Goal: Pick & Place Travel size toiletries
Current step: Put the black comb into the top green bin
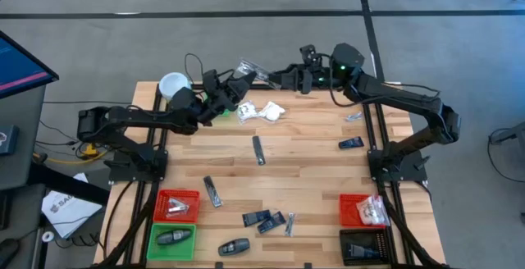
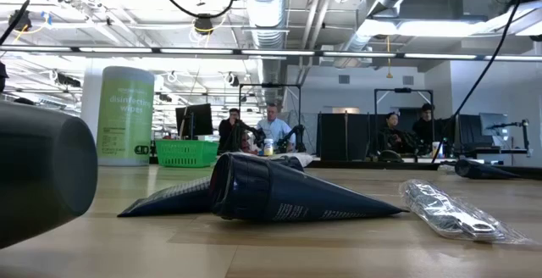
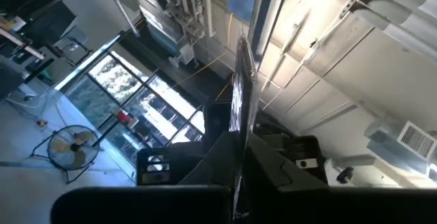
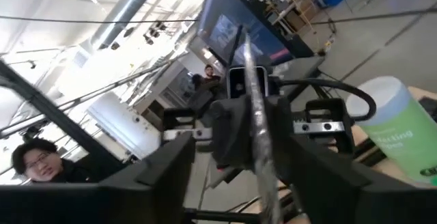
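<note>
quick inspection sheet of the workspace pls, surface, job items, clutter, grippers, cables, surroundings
surface: wooden table, slatted top, items scattered.
job's things: white sachets near the far edge; dark packets near the front; clear packet held up between both arms; some items already in the red bins.
clutter: green canister at the far left corner.
grippers: left gripper shut on the clear packet; right gripper open at the packet's other end.
cables: black cable looped above the left arm.
surroundings: people at desks behind the table.
</note>
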You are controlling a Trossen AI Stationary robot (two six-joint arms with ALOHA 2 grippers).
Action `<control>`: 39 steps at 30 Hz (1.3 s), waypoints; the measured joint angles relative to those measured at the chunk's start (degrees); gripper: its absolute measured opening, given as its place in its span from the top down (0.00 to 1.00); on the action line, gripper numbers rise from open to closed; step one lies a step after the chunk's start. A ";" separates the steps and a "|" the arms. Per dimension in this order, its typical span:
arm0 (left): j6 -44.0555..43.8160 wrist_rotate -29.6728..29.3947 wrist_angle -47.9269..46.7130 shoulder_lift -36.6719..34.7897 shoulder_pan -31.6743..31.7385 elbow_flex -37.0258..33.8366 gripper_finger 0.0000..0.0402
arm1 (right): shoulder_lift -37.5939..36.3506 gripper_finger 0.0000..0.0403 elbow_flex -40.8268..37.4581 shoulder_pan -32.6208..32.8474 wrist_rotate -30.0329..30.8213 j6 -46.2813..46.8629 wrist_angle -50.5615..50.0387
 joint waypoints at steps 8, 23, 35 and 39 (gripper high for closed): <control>6.14 -7.14 -28.95 -12.84 0.00 0.58 1.00 | -3.33 0.26 0.10 -2.84 -5.55 0.00 -1.58; 13.01 -15.21 -83.84 -0.91 3.81 32.63 1.00 | -5.93 0.25 0.11 -4.14 -6.89 -5.01 -12.42; 14.49 -9.86 -105.28 16.87 12.43 43.88 1.00 | -5.95 0.25 0.13 -3.94 -9.67 -8.00 -20.03; 14.85 -8.44 -112.59 20.45 15.64 43.85 1.00 | -6.15 0.25 0.13 -3.94 -9.89 -10.01 -22.78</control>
